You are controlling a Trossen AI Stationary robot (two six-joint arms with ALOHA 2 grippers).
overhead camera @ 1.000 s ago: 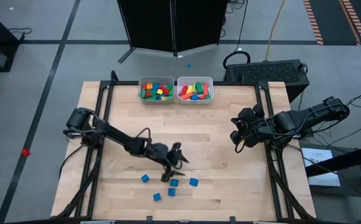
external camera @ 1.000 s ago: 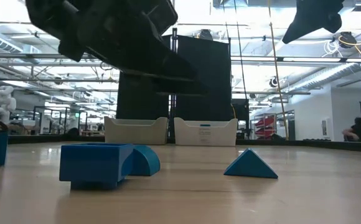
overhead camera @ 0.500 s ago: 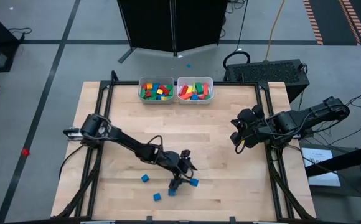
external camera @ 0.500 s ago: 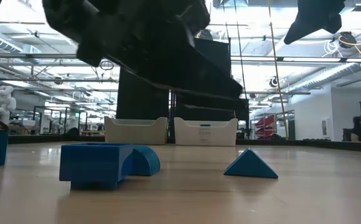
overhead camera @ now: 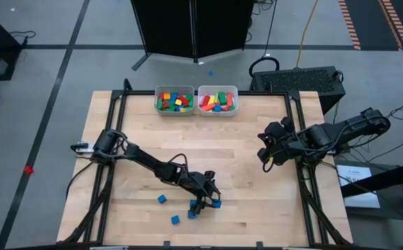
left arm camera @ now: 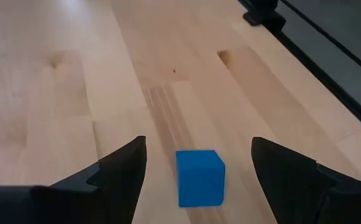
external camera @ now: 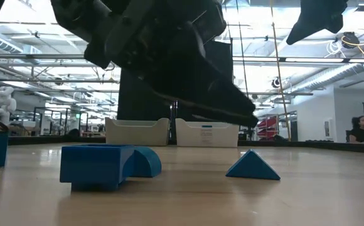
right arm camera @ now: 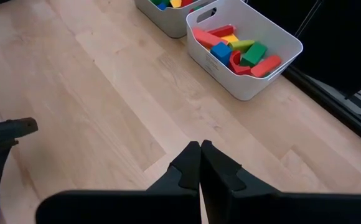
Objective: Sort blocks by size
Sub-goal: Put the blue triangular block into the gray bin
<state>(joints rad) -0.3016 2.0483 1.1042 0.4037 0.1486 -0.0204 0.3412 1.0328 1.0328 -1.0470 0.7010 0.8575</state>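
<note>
Several small blue blocks lie on the wood table near its front edge, among them a cube, another and one at the right of the group. My left gripper stands open and low over that right cube, one finger on each side of it without touching. The cube rests flat on the table. The low view shows a blue arch block and a blue wedge. My right gripper hangs shut above the table's right side, holding nothing.
Two pale bins stand at the far edge: the left bin and the right bin, both with mixed coloured blocks. The right wrist view shows the nearer bin. A person sits far off in the room.
My left gripper has reached toward the table's right and near edge, sinking a little, and has come over the rightmost blue cube. Its fingers have stayed open. The blocks have not moved.
</note>
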